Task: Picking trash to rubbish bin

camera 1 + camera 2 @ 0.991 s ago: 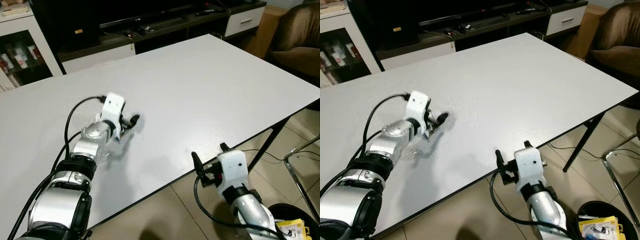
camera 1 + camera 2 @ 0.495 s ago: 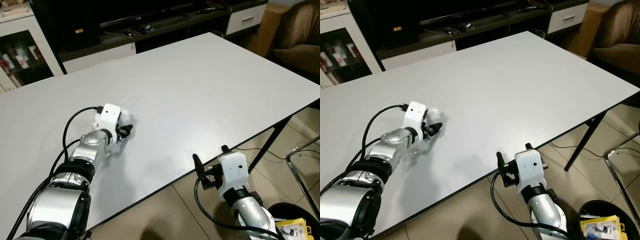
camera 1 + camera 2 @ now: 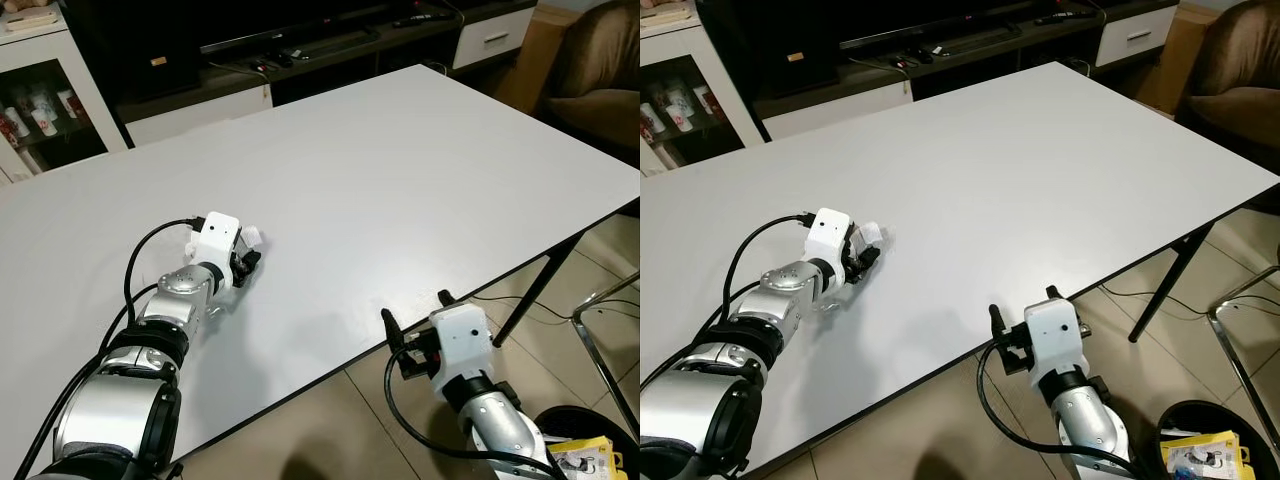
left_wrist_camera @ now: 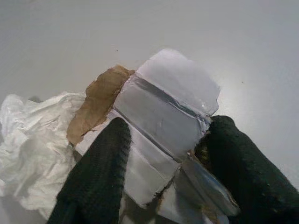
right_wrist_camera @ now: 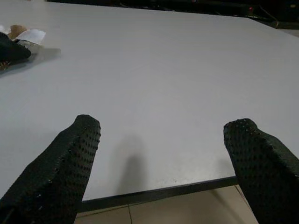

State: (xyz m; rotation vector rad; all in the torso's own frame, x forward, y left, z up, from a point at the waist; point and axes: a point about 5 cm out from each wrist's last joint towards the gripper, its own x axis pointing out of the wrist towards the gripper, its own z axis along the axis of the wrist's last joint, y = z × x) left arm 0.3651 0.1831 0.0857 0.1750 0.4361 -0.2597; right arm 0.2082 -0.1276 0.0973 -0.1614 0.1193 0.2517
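Observation:
A torn silver-white wrapper (image 4: 159,116) with a brown paper scrap lies on the white table (image 3: 420,170), left of middle. My left gripper (image 3: 246,262) rests low on the table, shut on the wrapper with a black finger (image 4: 100,168) pressed to each side. Crumpled white plastic (image 4: 28,154) sits right beside the wrapper. My right gripper (image 3: 415,313) hovers open at the table's near edge, nothing between its fingers (image 5: 65,163). The black rubbish bin (image 3: 1205,445) stands on the floor at the lower right, with yellow packaging inside.
A dark TV cabinet (image 3: 300,50) runs along the back, with a glass-fronted shelf (image 3: 40,110) at the far left. A brown armchair (image 3: 595,70) stands at the right. A metal chair frame (image 3: 600,340) is near the bin, beside the table leg (image 3: 525,300).
My left gripper has drawn back a little towards me across the table and shut on the wrapper. The right gripper has barely moved.

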